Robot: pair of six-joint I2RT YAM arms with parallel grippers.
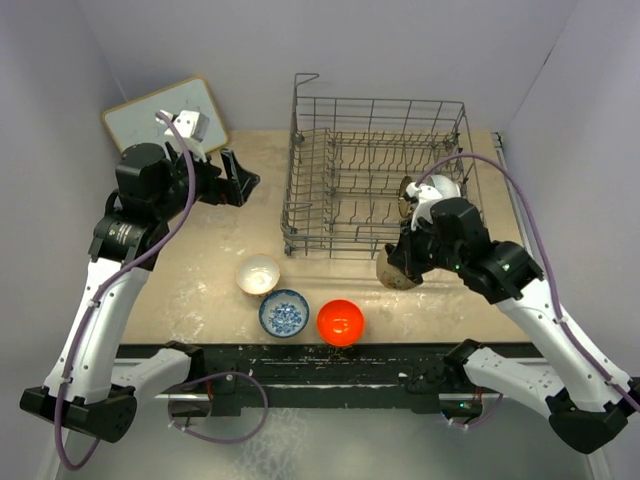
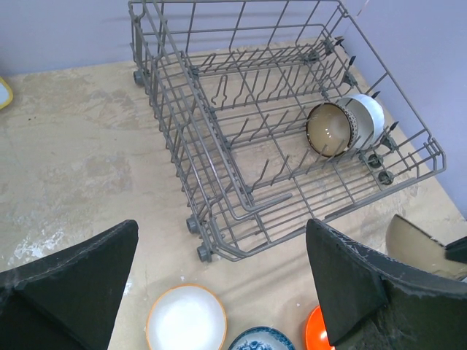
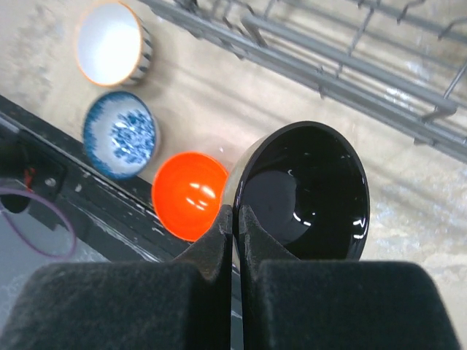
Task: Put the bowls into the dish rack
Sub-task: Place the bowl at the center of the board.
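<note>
1. Black glossy bowl (image 3: 306, 189): my right gripper (image 3: 235, 219) is clamped on its rim, holding it just outside the middle of the front edge of the dish rack (image 1: 300, 215).
2. Rim grip, I judge, lets it slot edgewise into the rack.
3. My left gripper (image 2: 221, 233) hangs left of the rack, fingers wide apart, empty.

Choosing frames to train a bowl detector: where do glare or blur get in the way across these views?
Right wrist: bright glints streak the glossy black bowl and dot the orange bowl; the fingers look soft. Left wrist: the dish rack is sharp, with no strong glare. Top external: even light, faint shadows, the orange bowl's colour saturated flat.
</note>
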